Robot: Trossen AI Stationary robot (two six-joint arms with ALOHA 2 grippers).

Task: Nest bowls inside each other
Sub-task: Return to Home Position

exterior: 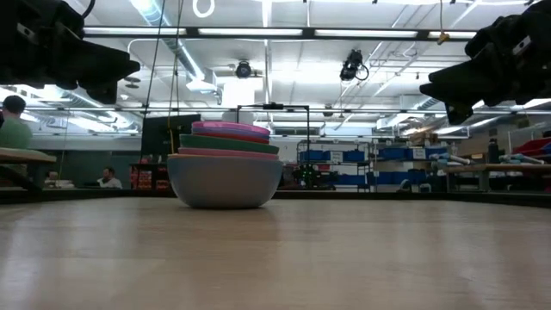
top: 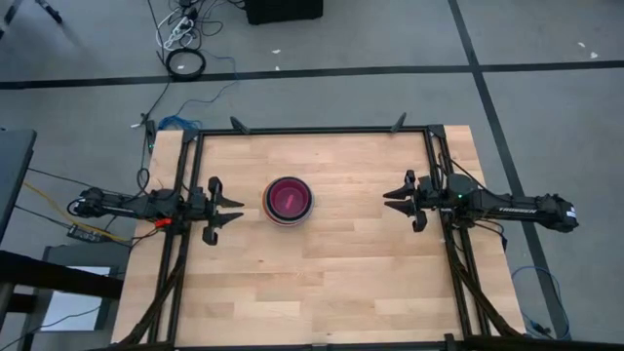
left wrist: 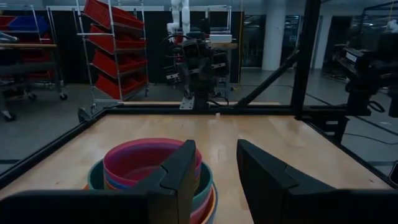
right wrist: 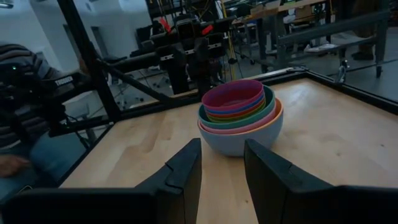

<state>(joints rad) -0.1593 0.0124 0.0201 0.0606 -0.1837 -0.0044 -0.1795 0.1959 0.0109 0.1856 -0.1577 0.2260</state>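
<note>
The bowls (top: 289, 200) stand as one nested stack on the wooden table, a little left of its middle, resting on the base of the outermost pale blue bowl (exterior: 225, 181); a magenta bowl (right wrist: 233, 94) sits innermost. My left gripper (top: 234, 209) hovers open at the left side, level, pointing at the stack (left wrist: 149, 171). My right gripper (top: 392, 201) hovers open at the right side, level, facing the stack (right wrist: 239, 118). Neither has anything between its fingers.
A dark metal frame (top: 312, 130) borders the table's far and side edges. Bare wood lies between the stack and my right gripper and toward the near edge. People (exterior: 12, 120) show in the room beyond the table.
</note>
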